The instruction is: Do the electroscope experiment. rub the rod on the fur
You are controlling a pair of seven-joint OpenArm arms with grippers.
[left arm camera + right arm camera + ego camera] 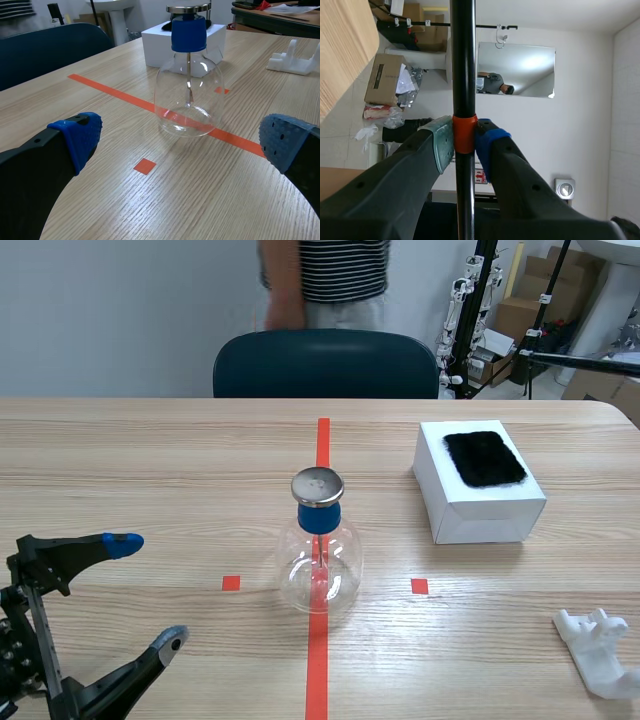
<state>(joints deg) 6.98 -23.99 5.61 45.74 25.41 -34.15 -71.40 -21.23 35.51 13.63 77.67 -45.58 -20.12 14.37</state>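
Clamped on the rod, my right end effector pinches this smooth black cylinder at its orange band, holding it up off the counter. My left end effector hovers low with its dotted blue pads spread wide and nothing between them. Ahead of it stands the electroscope, a round clear glass flask with a blue stopper and a flat metal disc on top. Farther off to the right, the fur lies as a matte black shaggy patch on a white box. I judge the rod secured but the rubbing not yet begun: rod and fur are well apart, and the approach to the electroscope comes after.
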